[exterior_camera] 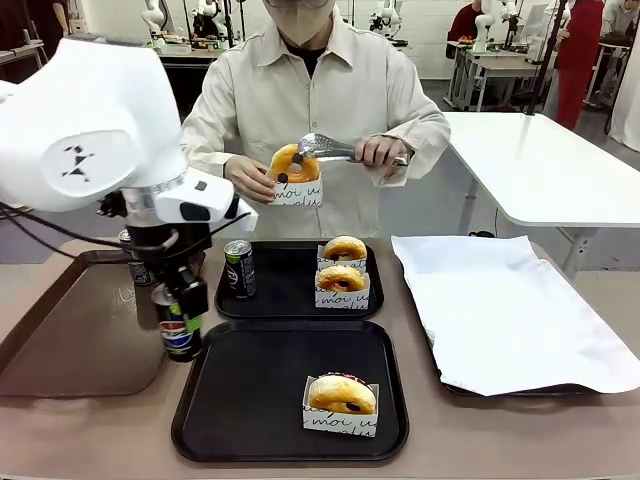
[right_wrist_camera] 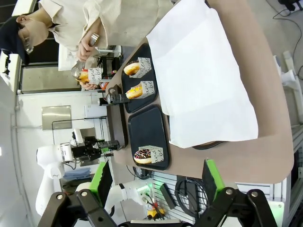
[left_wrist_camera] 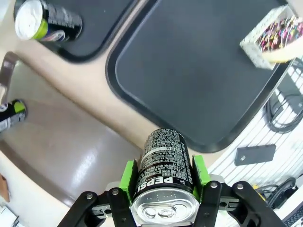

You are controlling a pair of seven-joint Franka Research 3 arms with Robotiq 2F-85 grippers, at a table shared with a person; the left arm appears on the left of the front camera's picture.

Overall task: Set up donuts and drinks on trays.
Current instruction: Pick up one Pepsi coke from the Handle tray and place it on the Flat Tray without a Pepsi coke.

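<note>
Carrying a Pepsi can (left_wrist_camera: 163, 177) clear of the brown tray (exterior_camera: 90, 330), the left gripper (left_wrist_camera: 163, 189) has its green pads closed tight on the can's sides, and the can hangs just off the left rim of the near black tray (exterior_camera: 250, 400). That tray so far has one sprinkled donut (exterior_camera: 341, 396) in its paper sleeve at the front right, so I'd say the step in hand is giving it its drink. The next move looks like a short carry to the right over the rim, then a straight lowering onto bare plastic, well apart from the donut, with the can kept upright.

The far black tray (exterior_camera: 285, 285) already carries a green-marked can (exterior_camera: 239, 268) and two sleeved donuts (exterior_camera: 342, 272). Across the table a person holds another donut (exterior_camera: 295, 165) in one hand and grips it with metal tongs (exterior_camera: 335, 150) in the other, probably bound for one of the trays. Another can (left_wrist_camera: 10, 116) waits on the brown tray.

The right gripper (right_wrist_camera: 156, 182) hangs high, fingers spread wide and empty.

The table (exterior_camera: 100, 430) is tan and smooth; a tray lined with white paper (exterior_camera: 510, 310) lies to the right. Behind, white tables and other workstations fill a bright room.
</note>
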